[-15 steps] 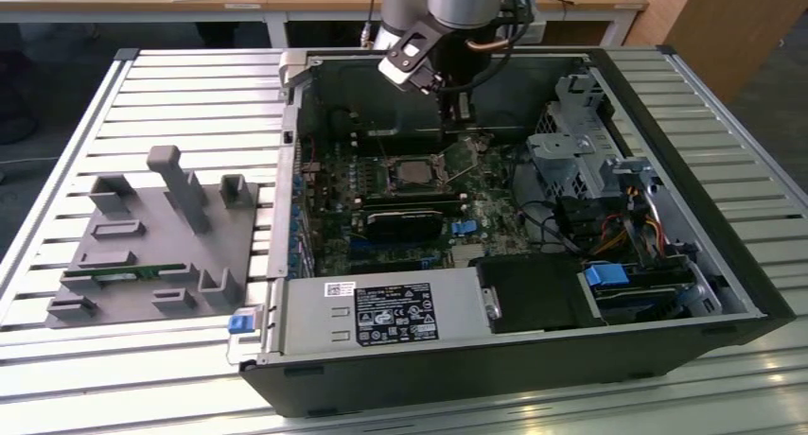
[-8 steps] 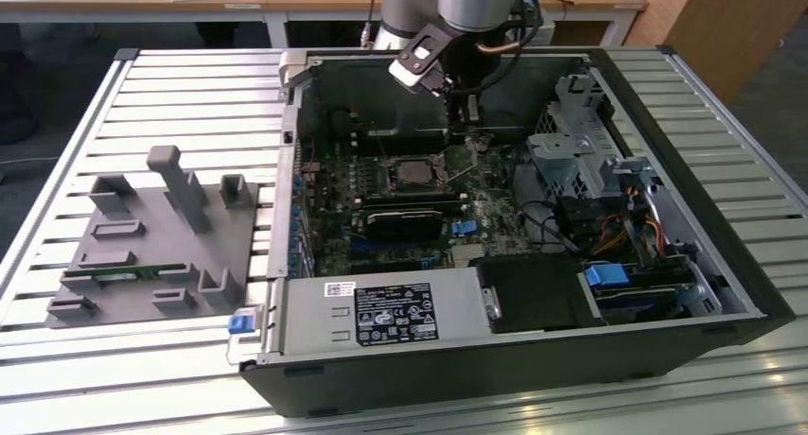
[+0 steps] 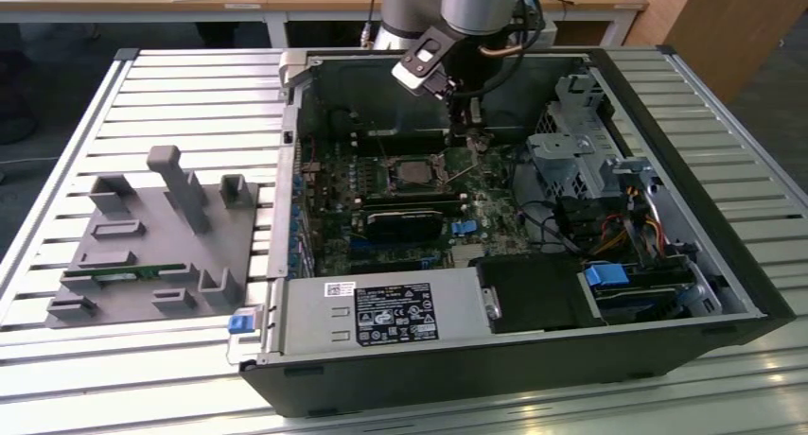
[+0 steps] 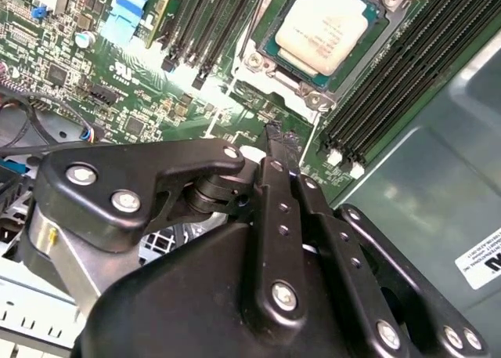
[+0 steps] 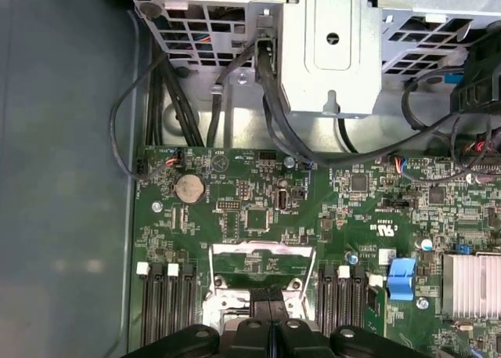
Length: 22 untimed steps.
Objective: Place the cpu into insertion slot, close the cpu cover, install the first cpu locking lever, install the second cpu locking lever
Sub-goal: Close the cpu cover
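My claw is clenched, its two fingers pressed tip to tip, and I see nothing held between them. In the exterior view the arm reaches down into the open computer case on the slatted table, and the claw tip hangs just above the green board, close beside the insertion slot. In the second wrist view the cpu sits in that socket. Its silver top and green rim are uncovered, and long black memory slots run alongside. In the first wrist view the cpu cover, a silver frame with a window, lies right at my fingertips. I can't tell whether they touch it. A grey parts fixture rests on the table to the exterior view's left.
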Tool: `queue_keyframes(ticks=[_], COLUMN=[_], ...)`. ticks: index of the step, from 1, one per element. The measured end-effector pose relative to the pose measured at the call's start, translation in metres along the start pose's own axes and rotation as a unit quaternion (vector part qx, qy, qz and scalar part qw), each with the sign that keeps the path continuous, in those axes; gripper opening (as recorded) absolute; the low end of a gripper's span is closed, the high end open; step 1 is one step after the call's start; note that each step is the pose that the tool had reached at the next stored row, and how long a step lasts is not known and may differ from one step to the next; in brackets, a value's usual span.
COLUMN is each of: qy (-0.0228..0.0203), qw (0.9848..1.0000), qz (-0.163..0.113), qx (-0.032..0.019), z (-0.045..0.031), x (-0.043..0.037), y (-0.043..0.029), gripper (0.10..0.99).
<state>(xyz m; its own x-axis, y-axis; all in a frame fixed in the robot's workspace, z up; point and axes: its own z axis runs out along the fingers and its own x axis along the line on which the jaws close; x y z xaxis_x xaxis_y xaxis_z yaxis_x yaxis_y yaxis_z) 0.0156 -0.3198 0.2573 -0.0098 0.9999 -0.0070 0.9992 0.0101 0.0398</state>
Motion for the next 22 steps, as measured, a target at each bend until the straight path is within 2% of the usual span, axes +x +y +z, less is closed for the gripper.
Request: queue_keyframes(ticks=[7,16,22], qy=[0.0001,0.0001,0.0001], qw=[1.0,1.0,1.0], qz=[0.0,0.0,0.0], qx=[0.0,0.0008,0.0009], z=[0.0004,0.0009,0.0011], x=[-0.0025,-0.0027,-0.0027], y=[0.001,0.0125,0.0174], gripper=[0.106,0.106,0.106])
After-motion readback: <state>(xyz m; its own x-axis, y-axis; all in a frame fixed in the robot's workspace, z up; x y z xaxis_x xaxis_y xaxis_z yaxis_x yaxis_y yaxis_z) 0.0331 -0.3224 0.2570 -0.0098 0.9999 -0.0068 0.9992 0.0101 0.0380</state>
